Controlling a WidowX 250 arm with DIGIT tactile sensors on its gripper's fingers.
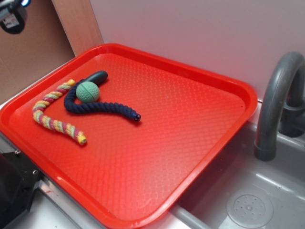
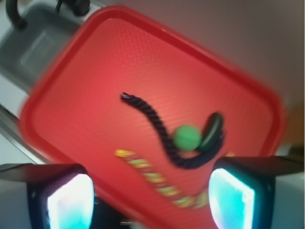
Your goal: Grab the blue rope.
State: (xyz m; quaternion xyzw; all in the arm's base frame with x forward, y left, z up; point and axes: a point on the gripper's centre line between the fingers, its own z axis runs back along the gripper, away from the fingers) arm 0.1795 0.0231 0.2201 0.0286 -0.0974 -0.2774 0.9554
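Note:
The blue rope [image 1: 102, 108] is a dark navy twisted rope lying in a curve on the left part of the red tray [image 1: 190, 124], one black-capped end pointing toward the tray's middle. In the wrist view, which is blurred, the blue rope [image 2: 152, 119] lies ahead of and far below my gripper [image 2: 150, 195]. The gripper's two fingers [image 2: 71, 200] stand wide apart with nothing between them, high above the tray's near edge. In the exterior view only a dark part of the arm [image 1: 12, 16] shows at the top left corner.
A green ball [image 1: 87, 91] rests in the rope's bend, touching a dark teal oblong piece [image 1: 96, 76]. A pink-yellow-green striped rope [image 1: 52, 121] lies just left of the blue rope. A grey faucet [image 1: 279, 95] and sink [image 1: 248, 200] are on the right.

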